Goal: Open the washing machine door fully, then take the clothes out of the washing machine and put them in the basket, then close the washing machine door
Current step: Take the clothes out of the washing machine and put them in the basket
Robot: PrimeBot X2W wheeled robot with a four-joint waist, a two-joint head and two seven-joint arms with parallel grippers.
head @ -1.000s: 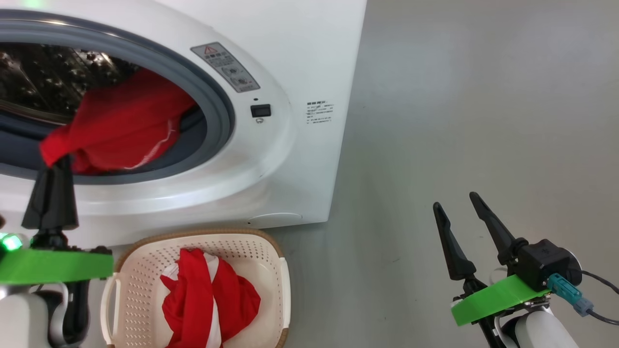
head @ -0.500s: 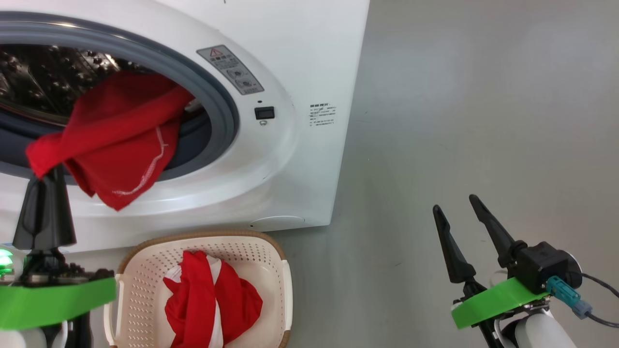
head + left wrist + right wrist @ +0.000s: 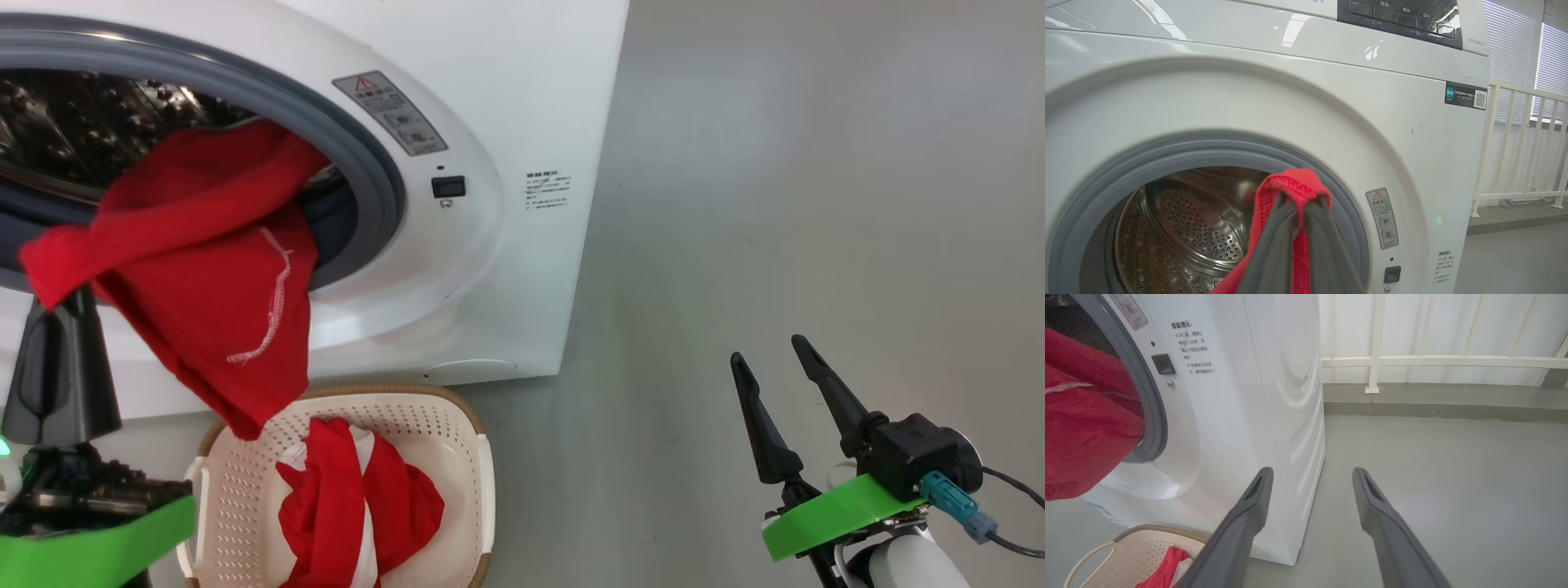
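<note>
Grey floor [image 3: 775, 204] by washer [image 3: 506, 82]; left gripper [image 3: 72, 302] clamped on red garment [image 3: 204, 269], half out of drum [image 3: 1200, 228], hem hanging at basket [image 3: 482, 457] rim. I'd lift clear of gasket [image 3: 384, 188], centre over basket, then release; right gripper [image 3: 767, 347] spread wide, empty.

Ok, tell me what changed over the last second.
The left pincer, shut on the red garment, drew back from the washing machine, pulling it further out until its lower end hangs over the basket. The right pincer stayed open and still; the red-and-white garment in the basket didn't move.
</note>
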